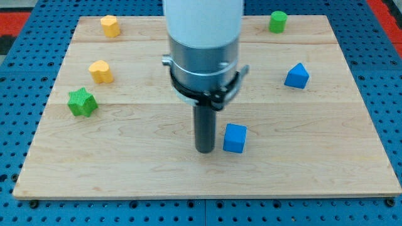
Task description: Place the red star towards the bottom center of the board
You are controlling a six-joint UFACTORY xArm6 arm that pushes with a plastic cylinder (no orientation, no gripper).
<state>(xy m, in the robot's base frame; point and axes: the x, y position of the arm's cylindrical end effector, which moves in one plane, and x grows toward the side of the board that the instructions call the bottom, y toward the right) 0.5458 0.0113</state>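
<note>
No red star shows in the camera view; it may be hidden behind the arm, I cannot tell. My tip (pixel 205 150) rests on the wooden board (pixel 125 169) just below its centre. A blue cube (pixel 235 138) sits right next to the tip, on its right, with a small gap. A blue triangular block (pixel 297 76) lies at the right. A green cylinder (pixel 278 21) stands at the top right. A green star (pixel 81 102) lies at the left. A yellow heart (pixel 100 71) is above it and a yellow block (pixel 110 26) is at the top left.
The arm's wide white and grey body (pixel 204 50) covers the top centre of the board. The board lies on a blue pegboard surface (pixel 19 88), with red at the view's top corners.
</note>
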